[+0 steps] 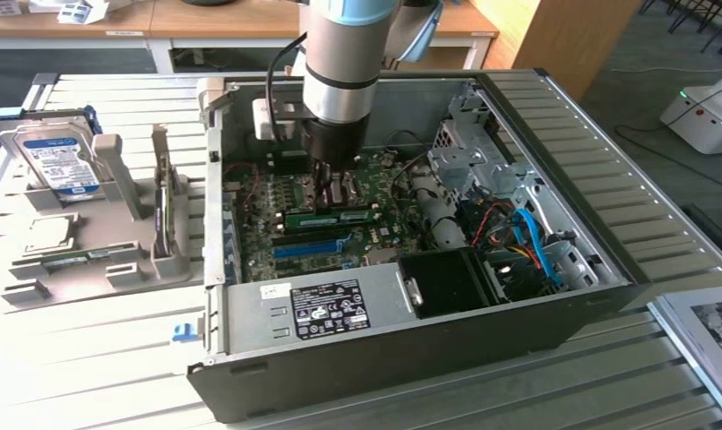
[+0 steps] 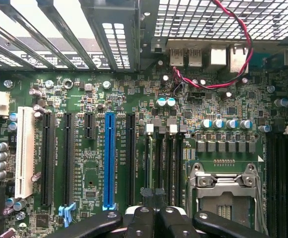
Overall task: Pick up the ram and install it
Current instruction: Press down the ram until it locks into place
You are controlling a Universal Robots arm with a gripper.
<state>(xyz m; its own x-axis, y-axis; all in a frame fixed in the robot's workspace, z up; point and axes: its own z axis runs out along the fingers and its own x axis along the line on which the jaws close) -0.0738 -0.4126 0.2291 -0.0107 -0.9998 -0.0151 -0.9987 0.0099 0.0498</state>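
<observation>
The ram point(image 1: 332, 218), a long green stick with a pale sticker, stands on edge in a slot on the motherboard point(image 1: 379, 235) inside the open computer case point(image 1: 600, 269). My gripper point(image 1: 329, 199) reaches straight down from the arm and its fingertips sit at the middle of the ram's top edge. The jaws are shut, and I cannot tell whether they pinch the stick or only rest on it. In the wrist view the black fingers point(image 2: 140, 218) meet tip to tip over the dark memory slots point(image 2: 159, 158), with the gripper point(image 2: 153, 194) beside the processor socket point(image 2: 225, 191).
A bright blue slot strip point(image 1: 315, 248) lies just in front of the ram. The power supply point(image 1: 319, 309), black fan housing point(image 1: 451, 282) and blue cables point(image 1: 535, 237) crowd the case. On the exterior view's left, a grey stand point(image 1: 92, 260) holds a hard drive point(image 1: 56, 157).
</observation>
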